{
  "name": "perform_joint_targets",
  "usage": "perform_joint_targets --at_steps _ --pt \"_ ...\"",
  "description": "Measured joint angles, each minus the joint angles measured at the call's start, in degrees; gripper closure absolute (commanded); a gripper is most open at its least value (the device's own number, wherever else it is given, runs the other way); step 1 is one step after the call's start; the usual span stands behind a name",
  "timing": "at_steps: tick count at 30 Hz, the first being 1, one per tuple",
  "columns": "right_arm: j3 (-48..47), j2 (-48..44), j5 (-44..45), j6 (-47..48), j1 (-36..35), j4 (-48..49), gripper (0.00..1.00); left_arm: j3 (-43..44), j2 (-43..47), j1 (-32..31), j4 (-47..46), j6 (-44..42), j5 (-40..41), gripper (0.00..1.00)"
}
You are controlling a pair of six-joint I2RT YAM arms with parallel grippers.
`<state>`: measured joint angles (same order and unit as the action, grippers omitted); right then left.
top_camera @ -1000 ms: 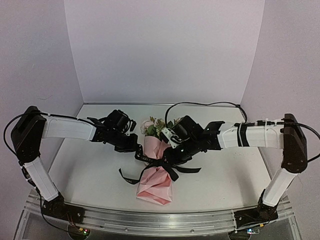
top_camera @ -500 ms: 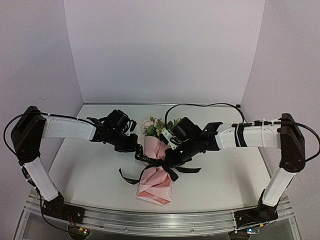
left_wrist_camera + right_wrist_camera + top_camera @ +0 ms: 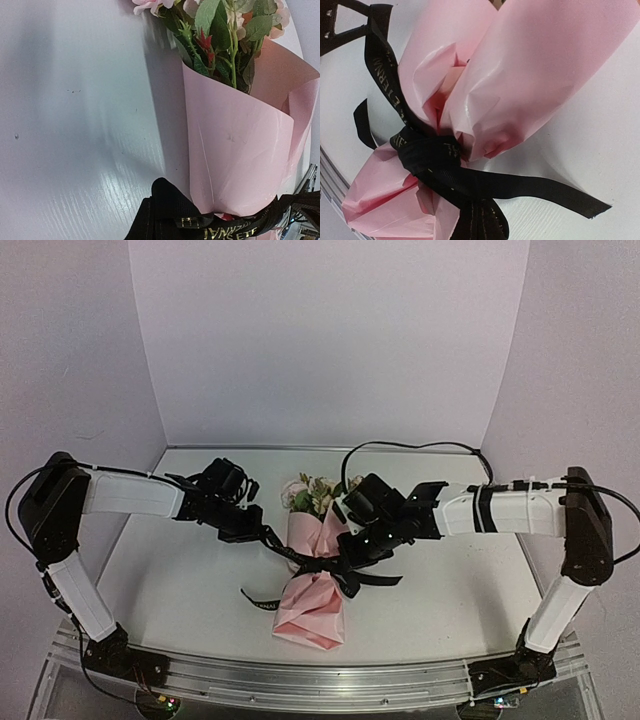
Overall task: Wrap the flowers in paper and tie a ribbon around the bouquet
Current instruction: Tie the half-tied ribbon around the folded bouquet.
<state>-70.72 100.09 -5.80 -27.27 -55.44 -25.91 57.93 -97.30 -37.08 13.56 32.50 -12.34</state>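
Top external view: the bouquet [image 3: 312, 575] lies mid-table, flowers [image 3: 312, 492] pointing away from the arm bases, with the ribbon [image 3: 335, 568] knotted around its waist. Over the last second the left gripper [image 3: 262, 536] has drawn back to its own side, and the strand between it and the knot [image 3: 432, 160] now runs straight and taut where it sagged before. The right gripper [image 3: 352, 552] has closed just beside the knot. Both pairs of fingers look clamped on ribbon, one bow loop each, so this reads as the knot being cinched, the wrapping already done and the tying near its end. Counted: one bouquet, one sheet of paper [image 3: 235, 160], one ribbon with one knot and two loose tails lying on the table [image 3: 180, 580], two grippers. The blooms are too bunched to count.
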Motion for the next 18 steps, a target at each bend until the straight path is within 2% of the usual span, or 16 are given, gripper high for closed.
perform_joint_targets --at_steps 7,18 --pt "0.0 -1.16 0.07 -1.0 -0.22 -0.68 1.0 -0.28 0.15 0.54 -0.02 -0.82 -1.38 1.0" --pt "-2.24 -1.6 -8.7 -1.0 -5.87 -1.01 1.0 -0.28 0.15 0.54 -0.04 -1.04 -2.85 1.0"
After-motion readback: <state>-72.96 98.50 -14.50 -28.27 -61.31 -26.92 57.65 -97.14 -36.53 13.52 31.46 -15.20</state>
